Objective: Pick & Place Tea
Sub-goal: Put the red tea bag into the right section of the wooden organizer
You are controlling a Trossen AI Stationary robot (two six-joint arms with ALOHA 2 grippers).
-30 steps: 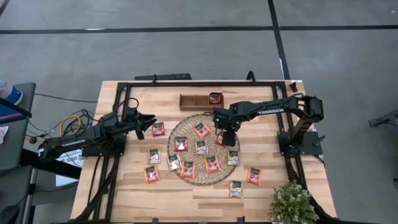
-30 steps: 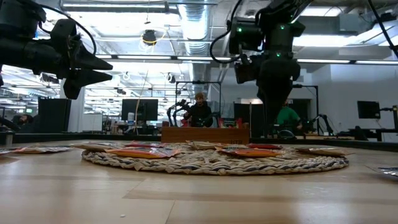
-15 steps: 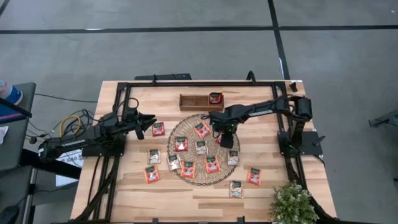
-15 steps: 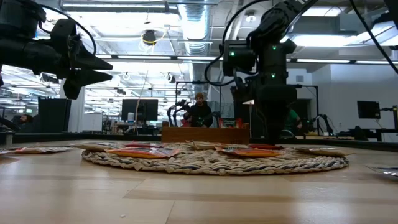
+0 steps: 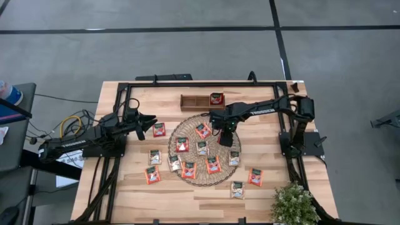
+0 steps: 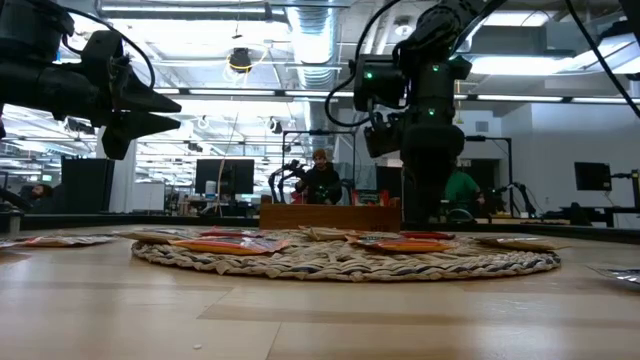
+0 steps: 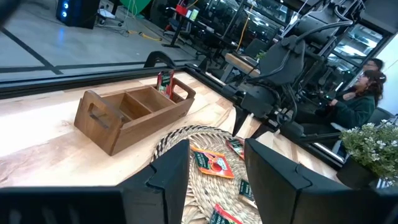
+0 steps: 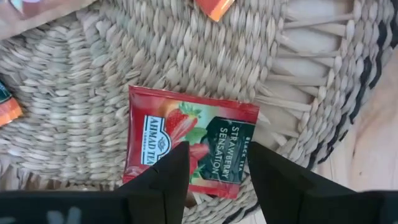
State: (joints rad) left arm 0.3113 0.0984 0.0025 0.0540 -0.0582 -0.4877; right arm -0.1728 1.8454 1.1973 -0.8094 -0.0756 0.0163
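Several small tea sachets, red, orange and pale, lie flat on the round woven mat (image 5: 203, 156) and on the table around it. One red strawberry sachet (image 8: 193, 146) lies near the mat's right rim. My right gripper (image 8: 217, 171) points straight down over it, open, one finger above the middle of one edge, the other just past that edge's end; no touch shows. In the high view that gripper (image 5: 225, 138) hides most of this sachet. My left gripper (image 5: 149, 122) waits open and level at the table's left, next to a red sachet (image 5: 159, 129).
A brown wooden compartment tray (image 5: 195, 100) stands beyond the mat with one red sachet (image 5: 216, 98) upright in its right compartment. A potted plant (image 5: 294, 205) stands at the near right corner. Loose sachets (image 5: 255, 177) lie right of the mat. People sit in the room behind.
My right gripper has sunk toward the mat and shifted slightly toward the table's left, staying pointed down over the red sachet. The sachets have not moved.
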